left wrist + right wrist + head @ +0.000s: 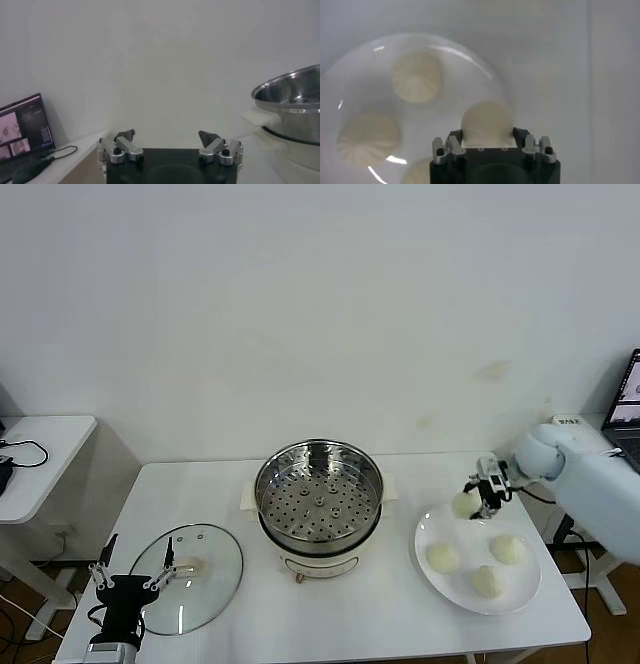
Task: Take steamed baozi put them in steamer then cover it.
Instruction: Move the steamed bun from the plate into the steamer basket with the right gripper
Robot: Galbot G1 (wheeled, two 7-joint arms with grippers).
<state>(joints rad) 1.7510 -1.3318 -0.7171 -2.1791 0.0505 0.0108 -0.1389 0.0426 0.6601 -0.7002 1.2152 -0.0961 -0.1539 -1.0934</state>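
The right gripper (482,496) is at the far edge of the plate (530,584), and its jaws are closed on 1 bun (466,503). In the right wrist view this bun (487,122) sits between the 2 fingers and looks a little above the plate (365,65), so I judge it is already lifted or almost lifted. The grip is on the sides of the bun, probably so that the soft dough is not pressed from the top.

3 other buns (443,557) lie on the plate, apart from each other, which leaves room for the fingers.

The steamer (318,492) stands in the middle of the table (400,624), left of the plate, and its basket is empty. The next move is probably to carry the bun there.

The lid (190,576) lies flat on the table, left of the steamer. The left gripper (133,576) waits at the lid's near-left edge with its jaws wide apart and holds nothing, probably ready for the cover step.
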